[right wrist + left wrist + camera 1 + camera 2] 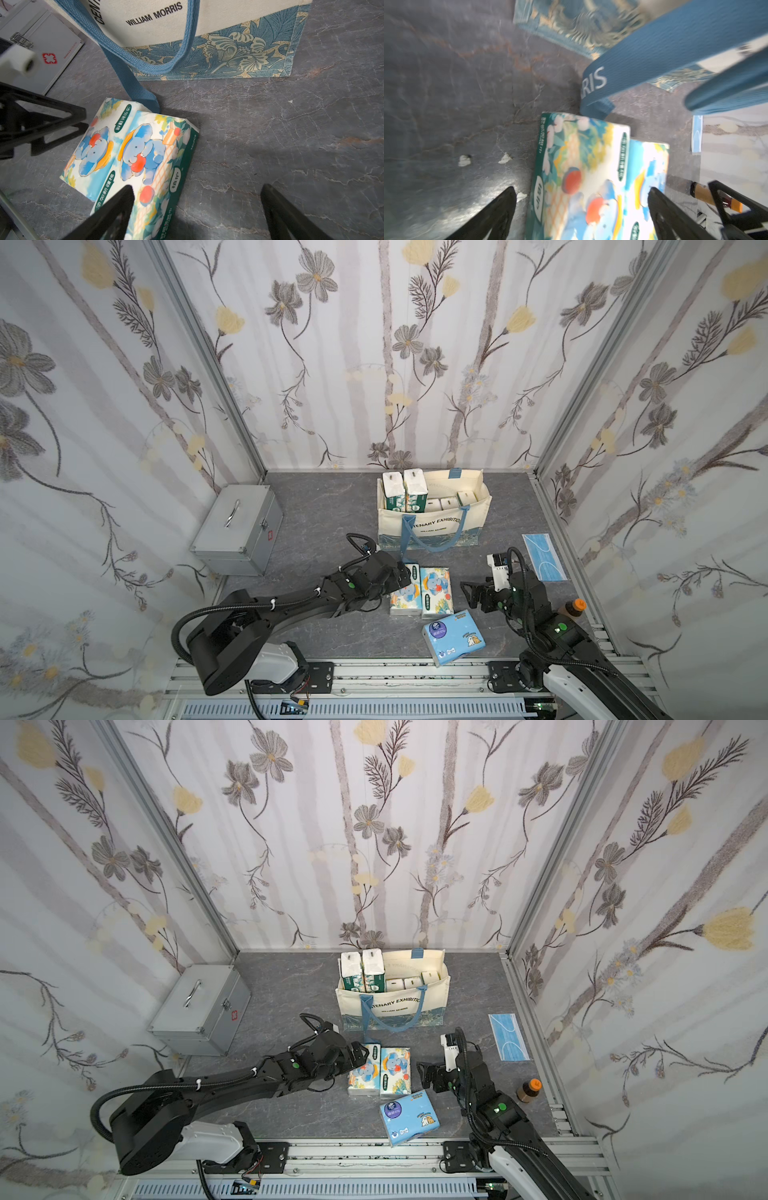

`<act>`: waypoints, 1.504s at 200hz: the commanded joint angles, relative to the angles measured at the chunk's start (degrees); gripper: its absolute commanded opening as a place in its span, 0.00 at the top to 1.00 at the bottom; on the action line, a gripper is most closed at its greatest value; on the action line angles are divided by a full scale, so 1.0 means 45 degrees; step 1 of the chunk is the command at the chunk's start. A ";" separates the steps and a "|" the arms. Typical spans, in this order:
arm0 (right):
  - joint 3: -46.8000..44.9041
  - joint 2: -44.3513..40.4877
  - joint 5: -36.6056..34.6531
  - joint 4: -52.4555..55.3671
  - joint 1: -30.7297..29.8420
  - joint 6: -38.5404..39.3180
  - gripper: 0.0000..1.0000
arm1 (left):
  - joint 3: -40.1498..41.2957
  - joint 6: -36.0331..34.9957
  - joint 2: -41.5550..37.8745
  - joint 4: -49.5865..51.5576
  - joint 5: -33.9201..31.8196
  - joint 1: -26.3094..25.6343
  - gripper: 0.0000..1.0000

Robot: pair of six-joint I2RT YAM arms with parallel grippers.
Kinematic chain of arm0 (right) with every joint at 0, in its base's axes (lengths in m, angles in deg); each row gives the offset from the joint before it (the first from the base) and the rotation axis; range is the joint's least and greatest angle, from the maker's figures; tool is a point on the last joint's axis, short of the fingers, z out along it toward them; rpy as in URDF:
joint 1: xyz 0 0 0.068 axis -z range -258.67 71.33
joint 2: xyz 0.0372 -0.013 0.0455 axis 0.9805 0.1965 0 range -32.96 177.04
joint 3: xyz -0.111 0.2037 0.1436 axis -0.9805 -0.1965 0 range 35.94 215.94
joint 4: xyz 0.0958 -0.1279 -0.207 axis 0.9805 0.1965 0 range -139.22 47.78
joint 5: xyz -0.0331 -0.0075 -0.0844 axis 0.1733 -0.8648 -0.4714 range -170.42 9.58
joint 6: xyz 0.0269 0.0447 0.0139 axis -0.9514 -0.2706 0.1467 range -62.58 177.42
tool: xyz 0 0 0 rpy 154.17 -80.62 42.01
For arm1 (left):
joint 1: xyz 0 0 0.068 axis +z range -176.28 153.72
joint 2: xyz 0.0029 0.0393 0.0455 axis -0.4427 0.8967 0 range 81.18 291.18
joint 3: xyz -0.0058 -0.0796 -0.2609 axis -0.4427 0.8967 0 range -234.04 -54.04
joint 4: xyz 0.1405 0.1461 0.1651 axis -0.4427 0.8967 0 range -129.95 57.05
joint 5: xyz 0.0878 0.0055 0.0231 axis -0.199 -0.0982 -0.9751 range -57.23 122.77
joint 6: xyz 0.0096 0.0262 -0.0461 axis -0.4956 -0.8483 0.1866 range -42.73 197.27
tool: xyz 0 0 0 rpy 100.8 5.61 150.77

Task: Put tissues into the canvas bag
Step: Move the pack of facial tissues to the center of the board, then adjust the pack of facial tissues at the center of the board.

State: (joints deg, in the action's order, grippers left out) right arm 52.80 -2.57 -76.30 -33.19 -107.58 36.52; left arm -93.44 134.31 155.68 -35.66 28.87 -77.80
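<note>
My left gripper [404, 577] is spread as wide as it goes and hangs over the left elephant pack [404, 598]. In the left wrist view one finger [500, 207] stands over bare table [324, 510] beside that pack. The other finger stands over the right elephant pack [435, 591]. I cannot tell whether either one touches, and nothing is held.

My right gripper [468, 598] is also spread and empty. It sits low over the table, just right of the two elephant packs.

I count eight tissue packs. Three lie on the table:
- the two elephant packs, side by side and touching
- one light blue pack [454, 637], nearer to me and a little to the right

Five are in the canvas bag [432, 526]:
- two tall green-and-white packs [393, 489] standing at its left end
- three lower packs [449, 502] in a row to their right

There is one bag, upright and open at the far middle of the table. Its blue handle [405, 547] droops down the near face to the far end of the left elephant pack.

Apart from the tissues and the bag I see:
- one metal case [237, 526] at the far left
- one face mask [543, 556] flat at the right
- one brown bottle [573, 608] at the right edge, nearer to me than the mask
</note>
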 commanded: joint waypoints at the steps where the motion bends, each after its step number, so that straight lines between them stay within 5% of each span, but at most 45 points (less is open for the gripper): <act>1: 0.0110 0.0255 -0.0125 -0.0504 -0.0011 0.0027 0.04 | -0.0167 -0.3099 -0.1230 0.1909 0.0858 -0.0012 0.00; 26: 0.0234 0.0685 -0.0154 -0.0500 -0.0013 -0.0055 0.04 | 0.0177 -0.3689 -0.1855 0.1720 0.3306 -0.0431 0.00; 55: 0.0936 0.1303 -0.0100 0.0871 0.0029 -0.1533 0.03 | 0.0960 -0.3649 -0.1883 -0.0051 0.4514 -0.2272 0.00; 82: 0.1631 0.1215 0.1498 0.3092 0.0043 -0.3661 0.02 | 0.1509 -0.3824 -0.1190 -0.2302 0.5705 -0.3912 0.03; 115: 0.1629 0.0292 0.2993 0.4802 0.0015 -0.4632 0.02 | 0.1763 -0.3833 0.0448 -0.4107 0.6467 -0.4555 0.12; 206: 0.0316 -0.0558 0.4785 0.4484 -0.1442 -0.6981 0.06 | 0.0640 -0.3746 0.3489 -0.5281 0.6453 -0.4129 0.16; 261: -0.0823 -0.0449 0.5571 0.1408 -0.1896 -0.8526 0.07 | 0.0691 -0.3868 0.2999 -0.4021 0.6309 -0.1977 0.18; 301: -0.0401 0.0698 0.5719 0.0934 -0.1899 -0.8001 0.06 | 0.0665 -0.4218 0.1888 -0.2797 0.6150 -0.1762 0.18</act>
State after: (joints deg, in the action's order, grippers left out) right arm 49.63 -1.59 -52.37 -26.55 -116.01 0.43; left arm -90.21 116.76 166.78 -50.06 56.19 -85.83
